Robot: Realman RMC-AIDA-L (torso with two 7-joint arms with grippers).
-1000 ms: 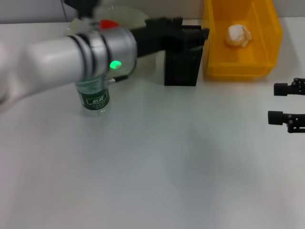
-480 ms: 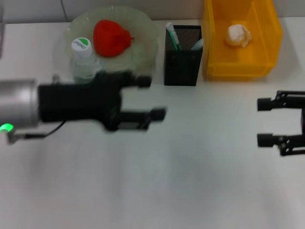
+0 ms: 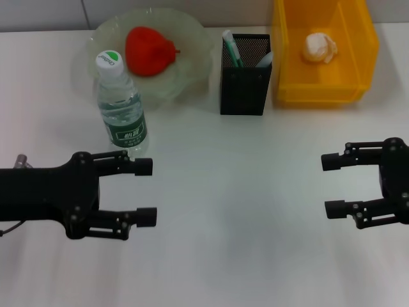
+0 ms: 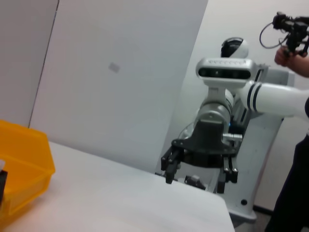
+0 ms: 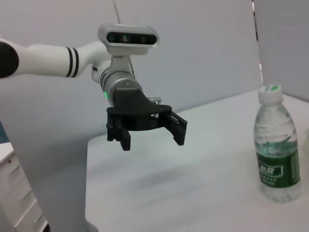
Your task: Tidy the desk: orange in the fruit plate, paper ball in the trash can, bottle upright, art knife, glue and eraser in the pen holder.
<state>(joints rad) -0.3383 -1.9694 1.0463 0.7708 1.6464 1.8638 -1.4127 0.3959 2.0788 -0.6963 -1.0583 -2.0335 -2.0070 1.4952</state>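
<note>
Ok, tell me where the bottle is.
In the head view the bottle stands upright on the robot's left side, just in front of the fruit plate and beyond the left end effector.

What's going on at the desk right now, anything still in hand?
Nothing is held. The left gripper and right gripper hover open over the bare table. The water bottle stands upright beside the fruit plate, which holds a red fruit. Items sit in the pen holder, and the paper ball lies in the yellow bin.
</note>
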